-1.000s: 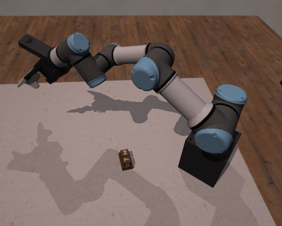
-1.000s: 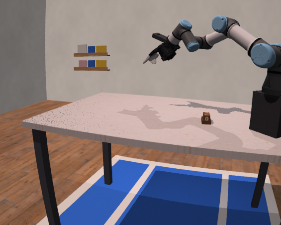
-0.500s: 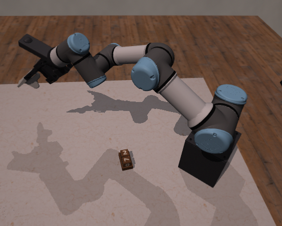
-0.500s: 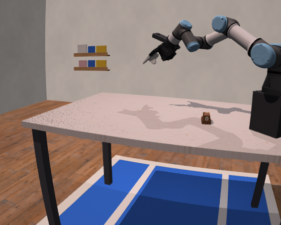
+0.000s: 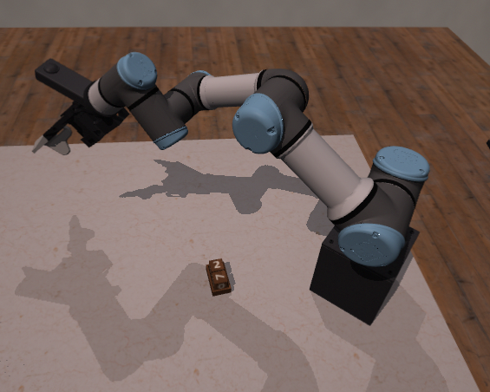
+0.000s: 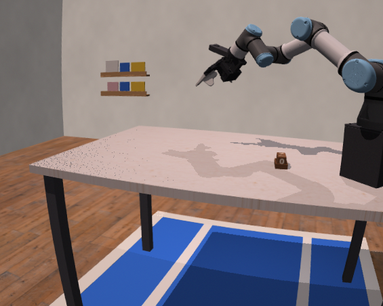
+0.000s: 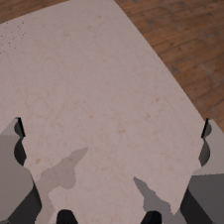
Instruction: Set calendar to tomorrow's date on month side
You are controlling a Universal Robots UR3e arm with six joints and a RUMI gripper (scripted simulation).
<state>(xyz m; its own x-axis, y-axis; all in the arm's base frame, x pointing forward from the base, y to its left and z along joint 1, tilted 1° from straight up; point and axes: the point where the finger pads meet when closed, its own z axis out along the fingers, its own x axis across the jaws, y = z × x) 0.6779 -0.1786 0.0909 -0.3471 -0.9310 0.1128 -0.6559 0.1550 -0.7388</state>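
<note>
Top view: white "2" on upper face of one brown cube (image 5: 217, 264); sideways "7" on upper face of its neighbour (image 5: 218, 276). "0" on neighbour's end face, also legible in exterior view.

My six-joint arm (image 5: 322, 169) (image 6: 331, 47) arches up and out from its base, elbow bent high, and at its end my two-jaw gripper (image 5: 50, 147) (image 6: 204, 82) (image 7: 112, 119) slants downward, jaws spread wide, nothing between them
</note>
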